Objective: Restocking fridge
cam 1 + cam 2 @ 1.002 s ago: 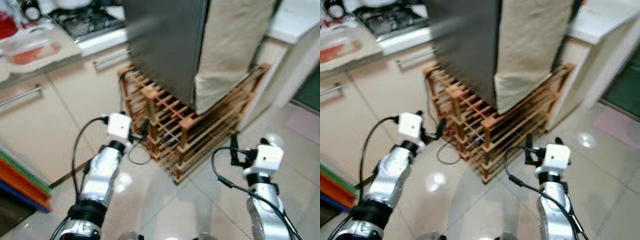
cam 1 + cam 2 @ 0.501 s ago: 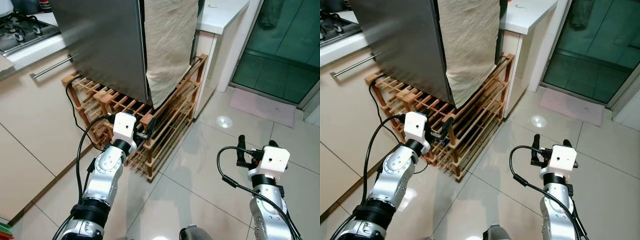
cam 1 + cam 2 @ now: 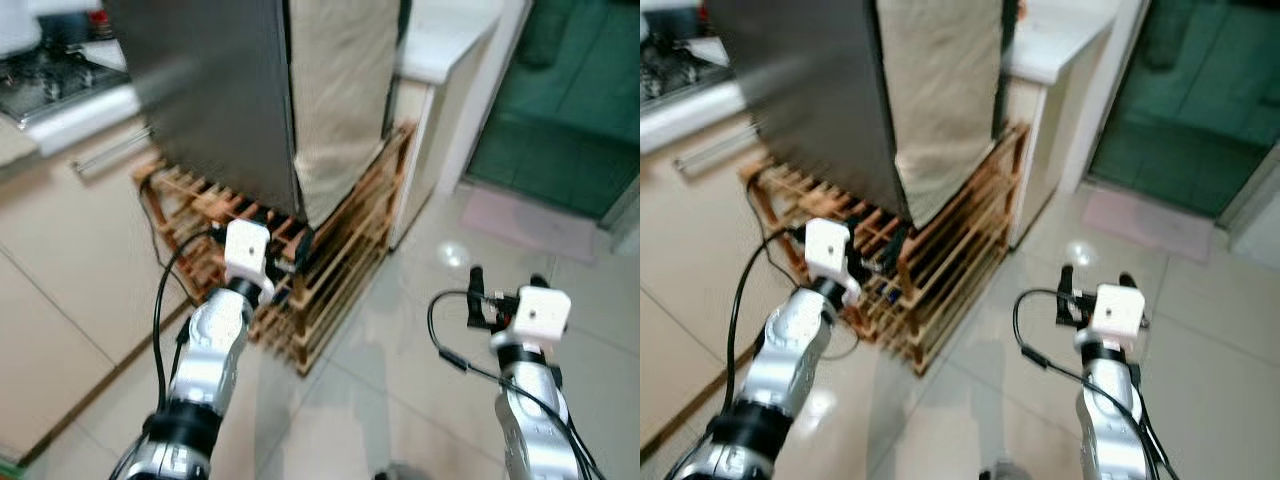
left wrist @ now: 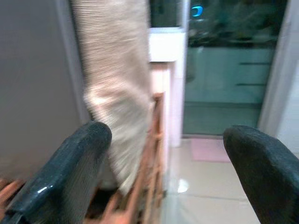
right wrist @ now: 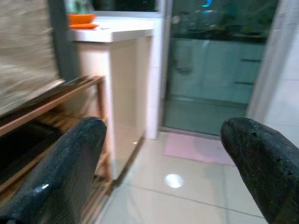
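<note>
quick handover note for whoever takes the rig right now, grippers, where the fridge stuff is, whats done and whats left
Left gripper: open, empty, held out toward the wooden rack.
Right gripper: open, empty, over the tiled floor.
Fridge: grey, stands on the rack, beige cloth hanging down its front; door looks shut.
Done: nothing stocked as far as the views show.
Left: find the items, open the fridge, load it.

Home kitchen, fridge, stove, cabinets
</note>
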{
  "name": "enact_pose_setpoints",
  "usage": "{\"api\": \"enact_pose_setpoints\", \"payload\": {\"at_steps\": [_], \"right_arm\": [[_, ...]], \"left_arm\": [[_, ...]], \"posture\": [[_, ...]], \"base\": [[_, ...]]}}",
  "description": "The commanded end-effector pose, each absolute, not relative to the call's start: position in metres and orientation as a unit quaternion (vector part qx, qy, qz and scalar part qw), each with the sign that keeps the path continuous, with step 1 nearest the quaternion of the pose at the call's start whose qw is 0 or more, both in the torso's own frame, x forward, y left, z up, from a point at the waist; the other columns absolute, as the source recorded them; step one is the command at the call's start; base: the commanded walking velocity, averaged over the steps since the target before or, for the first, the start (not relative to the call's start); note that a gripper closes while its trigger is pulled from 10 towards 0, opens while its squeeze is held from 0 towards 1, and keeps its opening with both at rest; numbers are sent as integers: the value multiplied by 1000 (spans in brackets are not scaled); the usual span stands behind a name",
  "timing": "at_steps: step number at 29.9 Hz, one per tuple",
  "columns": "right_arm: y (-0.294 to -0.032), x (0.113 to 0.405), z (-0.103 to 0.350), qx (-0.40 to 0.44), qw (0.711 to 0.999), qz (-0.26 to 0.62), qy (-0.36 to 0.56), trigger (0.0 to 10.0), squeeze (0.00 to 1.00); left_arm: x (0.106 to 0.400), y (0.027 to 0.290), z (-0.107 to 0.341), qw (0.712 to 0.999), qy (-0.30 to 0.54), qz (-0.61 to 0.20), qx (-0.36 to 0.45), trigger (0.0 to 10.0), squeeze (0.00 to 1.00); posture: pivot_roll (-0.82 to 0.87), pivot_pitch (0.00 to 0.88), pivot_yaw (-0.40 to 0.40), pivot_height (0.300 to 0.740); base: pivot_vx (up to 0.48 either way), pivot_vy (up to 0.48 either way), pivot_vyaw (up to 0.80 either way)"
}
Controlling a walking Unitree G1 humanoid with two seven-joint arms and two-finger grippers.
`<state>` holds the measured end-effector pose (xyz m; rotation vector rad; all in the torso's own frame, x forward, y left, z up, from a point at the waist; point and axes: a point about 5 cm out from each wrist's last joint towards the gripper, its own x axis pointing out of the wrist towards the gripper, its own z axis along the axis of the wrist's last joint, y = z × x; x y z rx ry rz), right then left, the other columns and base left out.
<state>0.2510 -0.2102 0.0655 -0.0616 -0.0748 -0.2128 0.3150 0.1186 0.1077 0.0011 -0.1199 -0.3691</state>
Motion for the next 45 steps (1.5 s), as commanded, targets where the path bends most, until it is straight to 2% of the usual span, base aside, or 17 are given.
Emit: {"api": "enact_pose_setpoints", "payload": {"at_steps": [1, 12, 18, 32, 37, 40, 42, 44, 45], "right_arm": [[-211, 252, 67, -35, 993, -104, -40, 10000, 0], [-211, 251, 69, -41, 994, -96, -44, 10000, 0], [-210, 252, 70, -38, 994, -96, -47, 10000, 0], [-203, 246, 71, -29, 994, -97, -51, 10000, 0], [-201, 242, 73, -27, 993, -99, -54, 10000, 0], [-201, 241, 81, -25, 992, -105, -70, 10000, 0], [-199, 235, 91, -28, 990, -105, -85, 10000, 0], [-193, 227, 99, -39, 991, -90, -96, 10000, 0], [-193, 227, 99, -39, 991, -90, -96, 10000, 0]], "left_arm": [[314, 119, 109, 981, -62, -182, -5, 10000, 0], [330, 127, 131, 989, -72, -129, -21, 10000, 0], [349, 101, 162, 981, -81, -175, -20, 10000, 0], [367, 70, 170, 975, -52, -215, 8, 10000, 0], [363, 87, 164, 978, -53, -202, 2, 10000, 0], [342, 112, 146, 974, -63, -217, 14, 10000, 0], [322, 138, 125, 976, -54, -208, 36, 10000, 0], [304, 154, 109, 978, -37, -200, 45, 10000, 0], [304, 154, 109, 978, -37, -200, 45, 10000, 0]], "posture": [[-33, 11, 34, 710], [-34, 20, 32, 710], [-38, 32, 46, 710], [-65, 59, 72, 710], [-73, 55, 85, 710], [-72, 52, 86, 710], [-49, 52, 79, 710], [-42, 53, 79, 710], [-42, 53, 79, 710]], "base": [[469, 0, 0], [0, 0, 0], [0, 0, 0], [0, 0, 0], [0, 0, 0], [0, 0, 0], [0, 0, 0], [0, 0, 0], [0, 0, 0]]}}
